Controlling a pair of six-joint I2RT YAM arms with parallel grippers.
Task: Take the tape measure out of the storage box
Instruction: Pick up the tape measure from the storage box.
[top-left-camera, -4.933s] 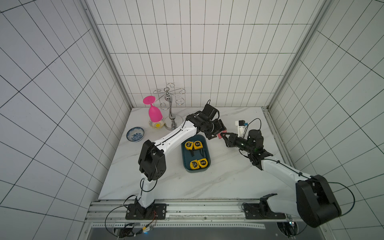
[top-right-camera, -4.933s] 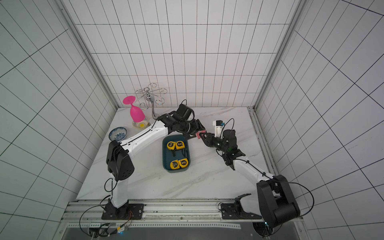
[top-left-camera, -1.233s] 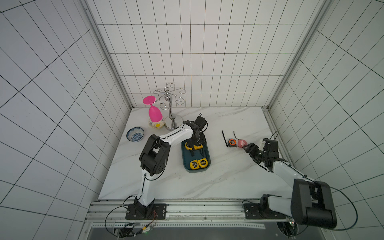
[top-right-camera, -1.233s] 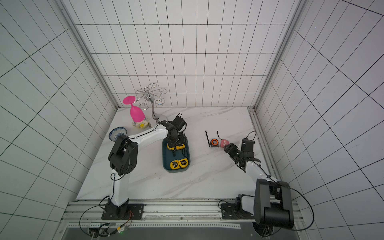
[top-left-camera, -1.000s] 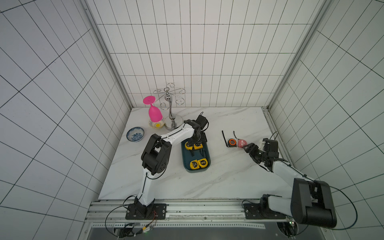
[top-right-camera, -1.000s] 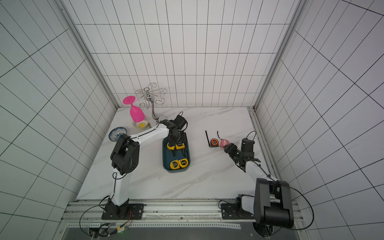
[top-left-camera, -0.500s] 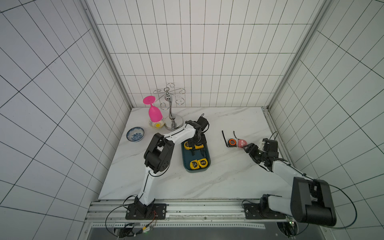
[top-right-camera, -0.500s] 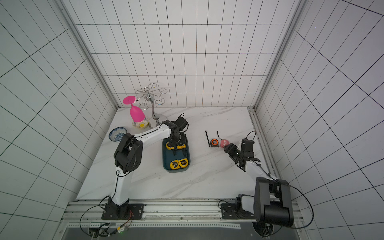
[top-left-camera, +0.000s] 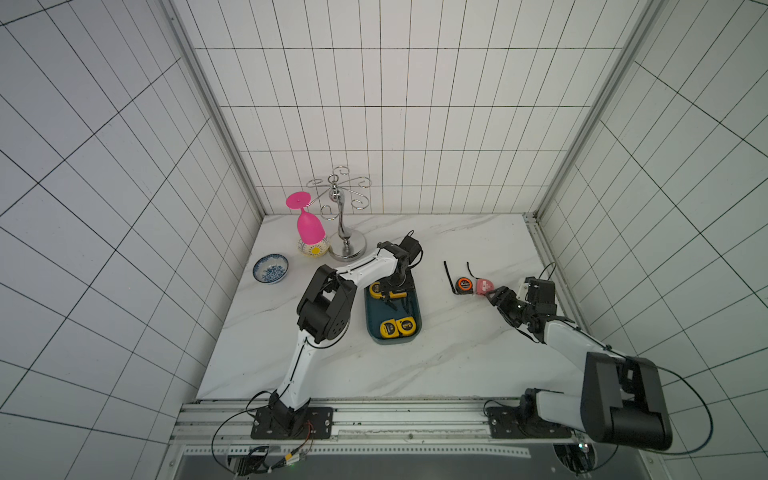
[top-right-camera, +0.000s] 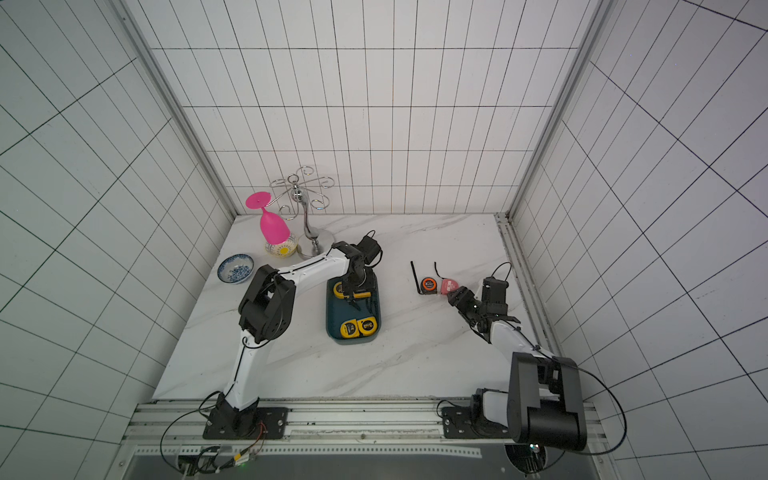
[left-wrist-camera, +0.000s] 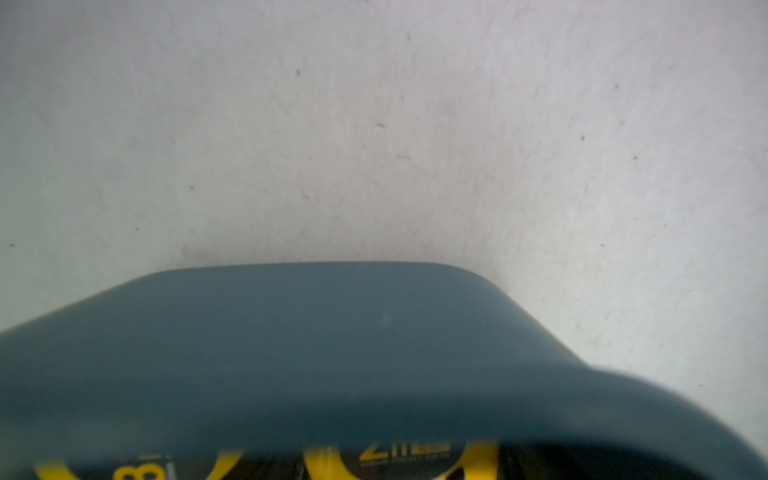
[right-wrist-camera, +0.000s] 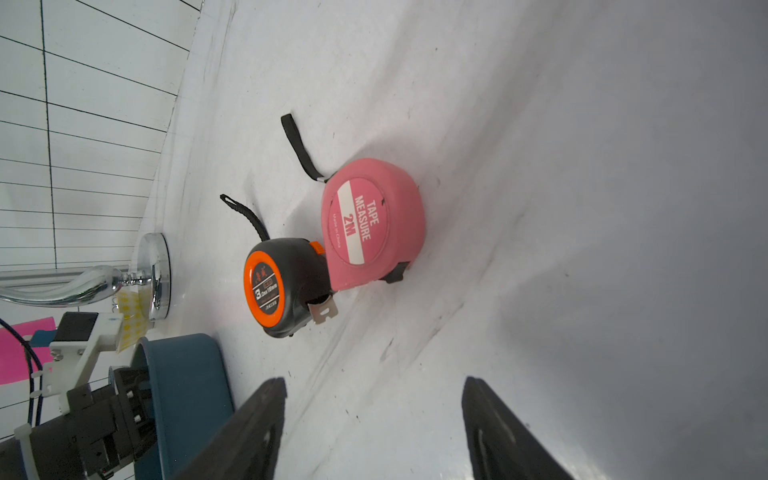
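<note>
The dark teal storage box (top-left-camera: 374, 313) (top-right-camera: 336, 311) lies mid-table, with two yellow tape measures (top-left-camera: 388, 328) side by side at its near end. Two more sit at its far end (top-left-camera: 376, 289). My left gripper (top-left-camera: 395, 289) (top-right-camera: 356, 291) reaches down over the far right one (top-left-camera: 401, 294); its jaws are hidden. The left wrist view shows only table top, the box rim (left-wrist-camera: 332, 332) and parts of two yellow tape measures (left-wrist-camera: 324, 461). A pink tape measure (right-wrist-camera: 374, 224) (top-left-camera: 484, 285) and an orange-black one (right-wrist-camera: 282, 286) (top-left-camera: 463, 285) lie on the table. My right gripper (right-wrist-camera: 374, 415) (top-left-camera: 496, 296) stands open just short of them.
A blue-and-white bowl (top-left-camera: 270, 269) sits at the left. A chrome glass rack (top-left-camera: 345, 232) stands at the back left, with a pink goblet (top-left-camera: 309, 224) hanging over a flowered cup (top-left-camera: 312, 248). Tiled walls close in three sides.
The pink tape measure, earlier held up between the two arms, now lies on the table. The left gripper has dropped into the box's far end; over the last second it has shifted slightly to the right.
</note>
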